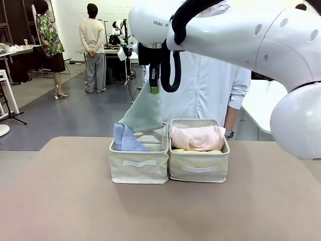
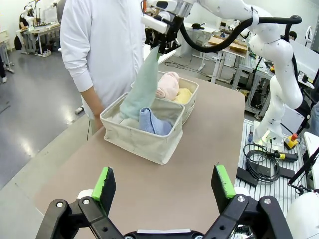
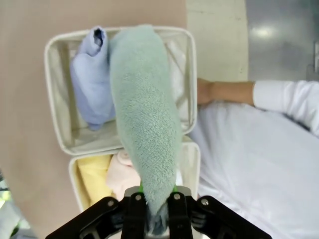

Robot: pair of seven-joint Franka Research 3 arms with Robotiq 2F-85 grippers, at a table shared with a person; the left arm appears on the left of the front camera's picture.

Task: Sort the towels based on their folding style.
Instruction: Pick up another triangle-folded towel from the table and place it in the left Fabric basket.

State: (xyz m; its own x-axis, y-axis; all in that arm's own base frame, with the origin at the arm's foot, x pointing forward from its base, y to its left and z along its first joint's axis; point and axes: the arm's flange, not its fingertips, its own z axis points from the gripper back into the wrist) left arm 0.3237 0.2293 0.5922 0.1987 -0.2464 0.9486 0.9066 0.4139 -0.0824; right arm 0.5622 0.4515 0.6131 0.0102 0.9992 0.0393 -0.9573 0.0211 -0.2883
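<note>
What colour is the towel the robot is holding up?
Pale grey-green towel, pinched in the right gripper. The right wrist view shows it best.

Nubby terry grey-green towel (image 3: 144, 119), matt woven-cloth bins (image 1: 139, 168), smooth matt tabletop (image 1: 75, 201), glossy white plastic arm (image 1: 241, 35).
</note>
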